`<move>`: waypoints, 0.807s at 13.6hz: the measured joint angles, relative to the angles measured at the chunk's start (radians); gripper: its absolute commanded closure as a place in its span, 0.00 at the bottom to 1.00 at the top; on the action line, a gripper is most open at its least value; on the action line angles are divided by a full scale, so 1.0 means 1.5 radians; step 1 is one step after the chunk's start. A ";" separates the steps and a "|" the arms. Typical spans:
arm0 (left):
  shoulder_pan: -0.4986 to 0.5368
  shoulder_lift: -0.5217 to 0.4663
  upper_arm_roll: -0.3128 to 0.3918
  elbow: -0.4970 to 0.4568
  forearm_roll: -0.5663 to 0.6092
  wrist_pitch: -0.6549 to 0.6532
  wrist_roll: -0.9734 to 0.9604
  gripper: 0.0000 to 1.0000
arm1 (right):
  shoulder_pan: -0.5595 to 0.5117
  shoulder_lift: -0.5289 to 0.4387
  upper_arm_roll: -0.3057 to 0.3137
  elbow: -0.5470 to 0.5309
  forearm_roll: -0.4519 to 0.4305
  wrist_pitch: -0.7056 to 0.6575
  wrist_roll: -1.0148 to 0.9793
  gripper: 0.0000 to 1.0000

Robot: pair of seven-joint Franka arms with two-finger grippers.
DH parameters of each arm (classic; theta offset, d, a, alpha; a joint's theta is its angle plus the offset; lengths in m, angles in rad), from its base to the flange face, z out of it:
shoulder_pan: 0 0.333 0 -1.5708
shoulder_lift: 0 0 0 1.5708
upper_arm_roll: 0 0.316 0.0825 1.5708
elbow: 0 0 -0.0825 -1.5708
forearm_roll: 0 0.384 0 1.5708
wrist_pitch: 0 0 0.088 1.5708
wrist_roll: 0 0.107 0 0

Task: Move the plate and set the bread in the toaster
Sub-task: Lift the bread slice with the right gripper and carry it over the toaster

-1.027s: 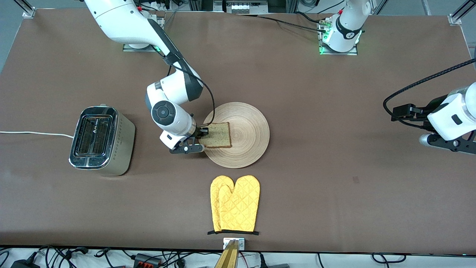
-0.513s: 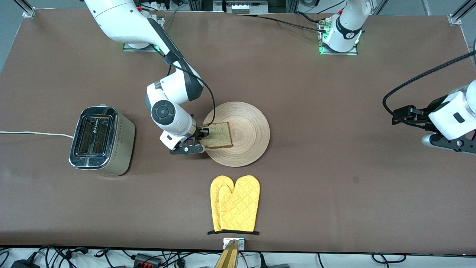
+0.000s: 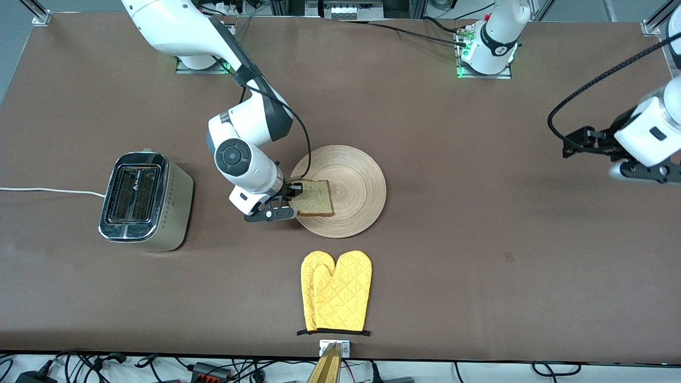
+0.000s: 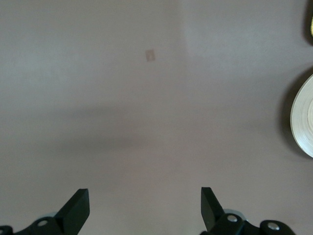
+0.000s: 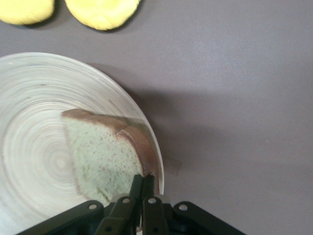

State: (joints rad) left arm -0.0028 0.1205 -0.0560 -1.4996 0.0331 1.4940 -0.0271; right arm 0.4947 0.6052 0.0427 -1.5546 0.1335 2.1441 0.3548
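Note:
The light-wood plate (image 3: 351,183) lies mid-table; it also shows in the right wrist view (image 5: 29,107) and at the edge of the left wrist view (image 4: 304,122). The tan bread (image 3: 315,198) (image 5: 100,154) is tilted over the plate's edge toward the toaster. My right gripper (image 3: 291,188) (image 5: 143,180) is shut on the bread's brown crust. The chrome toaster (image 3: 143,199) stands toward the right arm's end, slots up, apart from the gripper. My left gripper (image 3: 620,171) (image 4: 145,198) is open and empty, up over bare table at the left arm's end.
A pair of yellow oven mitts (image 3: 335,290) (image 5: 102,10) lies nearer to the front camera than the plate. The toaster's white cord (image 3: 48,190) runs off toward the table's end. Brown table surface (image 3: 479,159) spreads between the plate and the left gripper.
My right gripper has tipped and shifted the bread slightly over the plate's edge. My left arm has risen and drawn back toward its base.

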 measured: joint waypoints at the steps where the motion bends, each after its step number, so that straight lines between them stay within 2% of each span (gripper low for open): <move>1: -0.020 -0.026 0.019 -0.033 0.000 0.001 -0.022 0.00 | 0.000 -0.006 0.000 0.019 0.000 -0.029 0.000 1.00; 3: -0.042 -0.060 0.038 -0.074 0.000 0.006 -0.035 0.00 | 0.000 -0.027 -0.003 0.044 -0.003 -0.082 0.000 1.00; 5: -0.050 -0.073 0.045 -0.087 0.000 0.015 -0.037 0.00 | -0.001 -0.055 -0.009 0.051 -0.022 -0.130 0.000 1.00; 8: -0.053 -0.074 0.061 -0.089 0.000 0.029 -0.038 0.00 | -0.006 -0.099 -0.015 0.052 -0.088 -0.204 0.000 1.00; 11: -0.056 -0.076 0.059 -0.083 -0.001 0.035 -0.038 0.00 | -0.030 -0.137 -0.044 0.052 -0.139 -0.286 -0.030 1.00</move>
State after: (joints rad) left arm -0.0872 0.0060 0.0323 -1.6242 0.0315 1.5467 -0.0840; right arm 0.4491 0.3996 -0.0233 -1.4764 -0.0757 1.7148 0.3097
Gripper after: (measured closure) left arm 0.000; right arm 0.974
